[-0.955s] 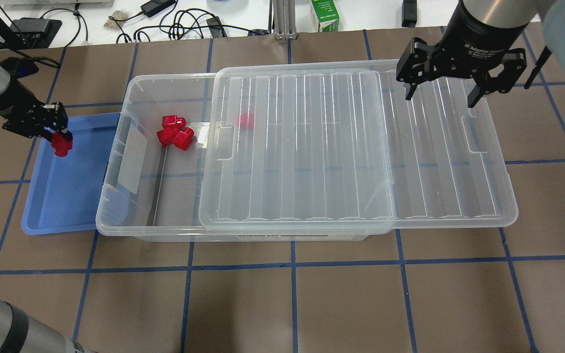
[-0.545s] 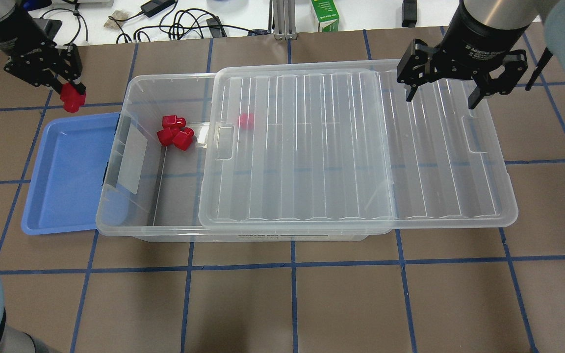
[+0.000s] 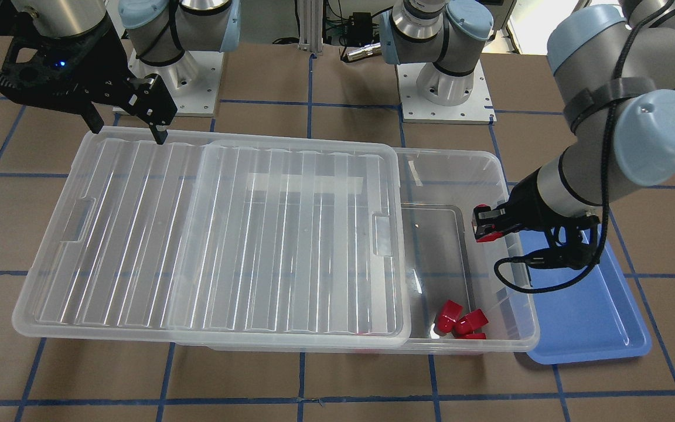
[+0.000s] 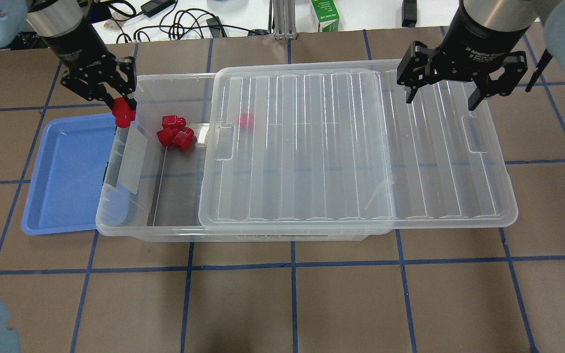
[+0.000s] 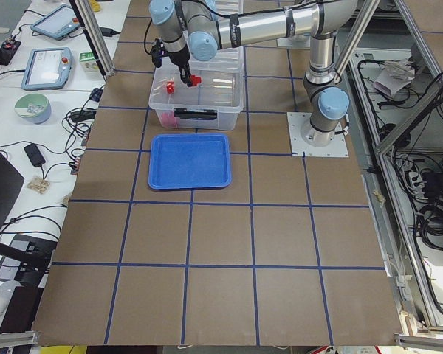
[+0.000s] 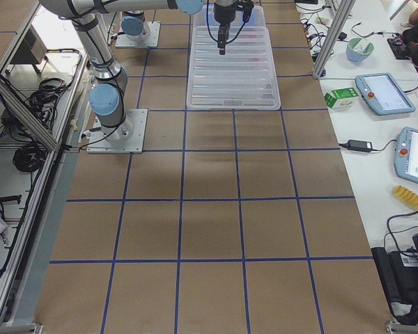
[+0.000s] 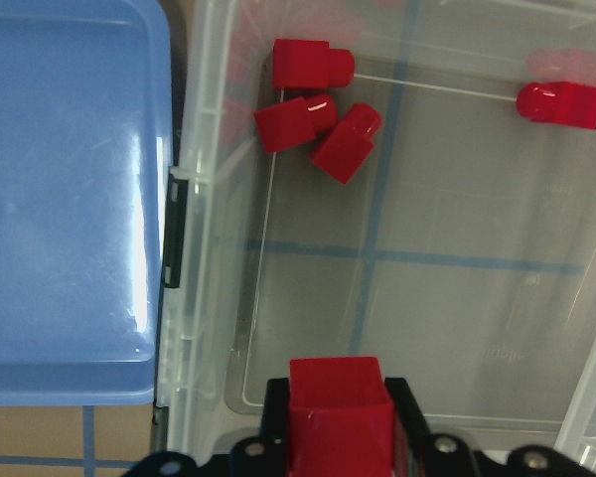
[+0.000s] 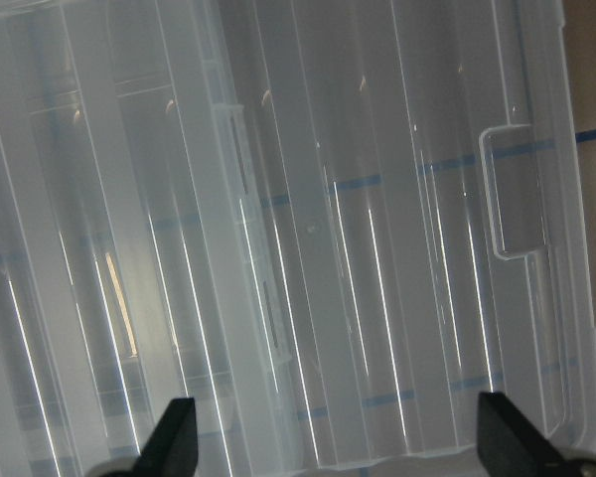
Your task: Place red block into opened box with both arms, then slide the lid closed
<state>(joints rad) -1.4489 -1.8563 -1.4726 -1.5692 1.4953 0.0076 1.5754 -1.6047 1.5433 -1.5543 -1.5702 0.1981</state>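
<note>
Overhead and front cameras opposed, both framing box (image 4: 140,229)

Right arm (image 6: 105,99) reaches from base plate (image 6: 115,133) to over the box; right gripper (image 6: 222,43) over ribbed clear lid (image 6: 233,73); green carton (image 6: 341,97) on bench (image 6: 376,129).

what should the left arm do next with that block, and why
Probably ease the left gripper a little further over the box's open end: the red block it grips hangs right at the rim, and the lid leaves that end uncovered.
</note>
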